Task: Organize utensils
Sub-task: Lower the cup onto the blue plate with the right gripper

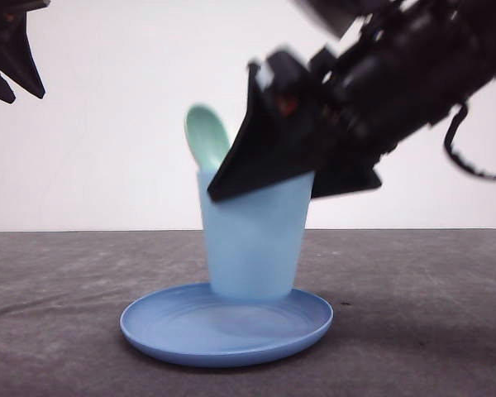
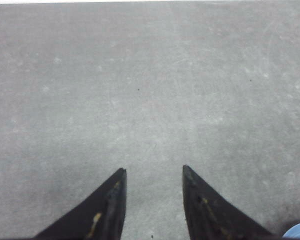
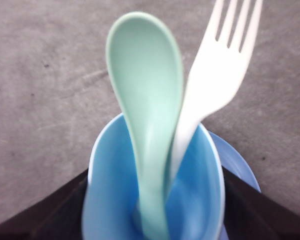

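Pale mint-green plastic spoon [image 3: 147, 115] and small white plastic fork [image 3: 217, 80] stand in the light blue plastic cup [image 1: 255, 240]; bare grey counter [image 1: 413, 298] all round. Right gripper [image 3: 155, 200] tilts down, jaws closed, straddling the cup; left gripper [image 2: 154, 200] raised aside, jaws released.

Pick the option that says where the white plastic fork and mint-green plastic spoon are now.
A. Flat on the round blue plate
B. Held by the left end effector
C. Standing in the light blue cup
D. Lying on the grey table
C: the right wrist view shows the white plastic fork and mint-green plastic spoon standing handles-down inside the light blue cup.

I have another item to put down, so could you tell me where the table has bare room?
Grey table lies bare left of the blue plate, under the left gripper, and right of the plate too. The middle is crowded: cup just above the plate holding spoon and fork, right gripper at its rim.
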Robot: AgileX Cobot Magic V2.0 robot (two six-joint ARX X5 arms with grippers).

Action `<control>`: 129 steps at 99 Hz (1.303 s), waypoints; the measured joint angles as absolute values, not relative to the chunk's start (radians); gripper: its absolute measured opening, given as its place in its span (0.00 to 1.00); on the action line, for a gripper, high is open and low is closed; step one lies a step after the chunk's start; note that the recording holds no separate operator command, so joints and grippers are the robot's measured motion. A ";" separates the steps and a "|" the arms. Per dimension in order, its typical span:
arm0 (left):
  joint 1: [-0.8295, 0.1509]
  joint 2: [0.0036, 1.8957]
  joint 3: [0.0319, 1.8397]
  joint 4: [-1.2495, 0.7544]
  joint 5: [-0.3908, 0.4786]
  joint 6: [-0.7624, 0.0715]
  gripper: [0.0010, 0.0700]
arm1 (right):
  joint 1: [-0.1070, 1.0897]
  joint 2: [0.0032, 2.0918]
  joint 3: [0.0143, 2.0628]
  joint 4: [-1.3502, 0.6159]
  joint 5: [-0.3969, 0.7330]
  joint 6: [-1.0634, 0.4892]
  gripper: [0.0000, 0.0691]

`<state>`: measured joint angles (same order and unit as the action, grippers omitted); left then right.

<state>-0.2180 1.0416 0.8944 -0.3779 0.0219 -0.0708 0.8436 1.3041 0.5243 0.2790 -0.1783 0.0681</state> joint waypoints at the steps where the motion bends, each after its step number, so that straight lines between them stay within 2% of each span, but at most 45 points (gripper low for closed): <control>1: -0.218 1.042 0.894 -0.378 0.022 -0.071 0.27 | 0.844 1.310 0.524 0.284 -0.179 0.068 0.60; 19: -0.218 1.042 0.894 -0.378 0.022 -0.071 0.27 | 0.844 1.370 0.524 0.372 -0.181 0.068 0.60; 42: -0.218 1.042 0.894 -0.377 0.022 -0.071 0.27 | 0.844 1.385 0.524 0.370 -0.181 0.068 0.61; 67: -0.218 1.042 0.894 -0.377 0.022 -0.071 0.27 | 0.844 1.385 0.524 0.369 -0.181 0.068 0.72; 129: -0.218 1.042 0.894 -0.377 0.022 -0.071 0.27 | 0.844 1.385 0.525 0.315 -0.181 0.068 0.75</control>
<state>-0.2180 1.0416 0.8944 -0.3767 0.0219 -0.0708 0.8436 1.3846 0.5251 0.3145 -0.1806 0.0685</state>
